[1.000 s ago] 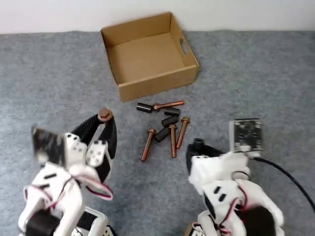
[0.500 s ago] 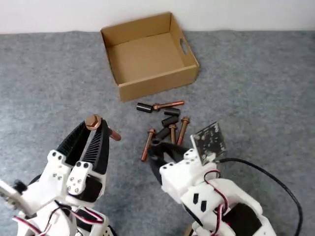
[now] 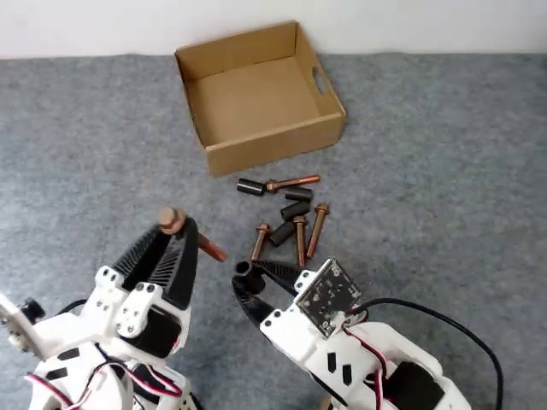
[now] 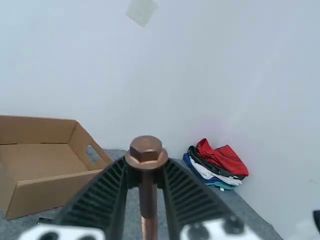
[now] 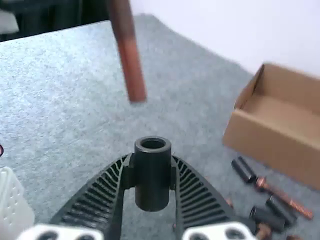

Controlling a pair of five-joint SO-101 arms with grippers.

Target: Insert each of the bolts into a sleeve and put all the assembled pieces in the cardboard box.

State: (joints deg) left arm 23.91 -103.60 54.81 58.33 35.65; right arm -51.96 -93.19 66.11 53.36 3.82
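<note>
Left gripper (image 3: 175,232) was clamped on a bolt (image 3: 192,237) under its head, shank slanting toward the right gripper (image 3: 243,276). That one was pinching a sleeve (image 3: 244,269), open end up. Bolt tip was near the sleeve mouth, not touching, axes misaligned. Box (image 3: 273,145) was well beyond.

Five bolts (image 3: 299,242), five sleeves (image 3: 295,210), one cardboard box (image 3: 273,145)

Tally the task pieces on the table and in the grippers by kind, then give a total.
bolts: 5 (one in the left gripper, four on the table)
sleeves: 5 (one in the right gripper, four on the table)
cardboard box: 1
Total: 11
</note>
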